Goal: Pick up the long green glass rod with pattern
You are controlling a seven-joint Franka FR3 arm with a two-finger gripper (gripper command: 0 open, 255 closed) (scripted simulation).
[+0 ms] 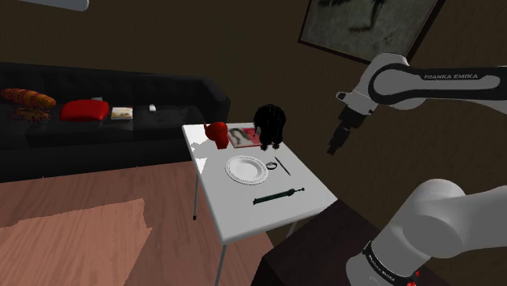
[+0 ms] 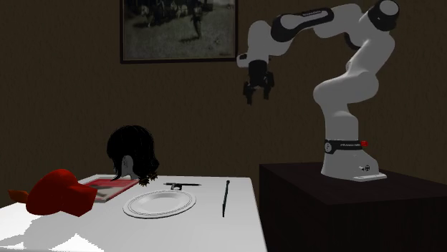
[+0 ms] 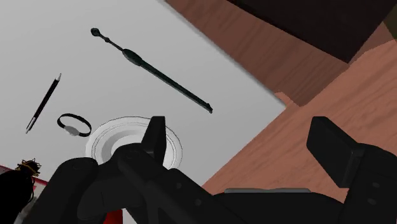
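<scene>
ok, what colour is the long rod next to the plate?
The rod is dark green, almost black; wrist view shows it best.

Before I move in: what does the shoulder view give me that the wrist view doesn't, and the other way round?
Shoulder view adds the room: a black sofa with a red cushion, and a framed picture on the wall. Wrist view adds a close look at the gripper, its fingers standing apart. Both share the dark green rod, the white plate and the white table.

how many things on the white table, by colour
red: 2, cap, book
black: 3, hairy lump, pen, band
white: 1, plate
dark green: 1, rod
total: 7
</scene>
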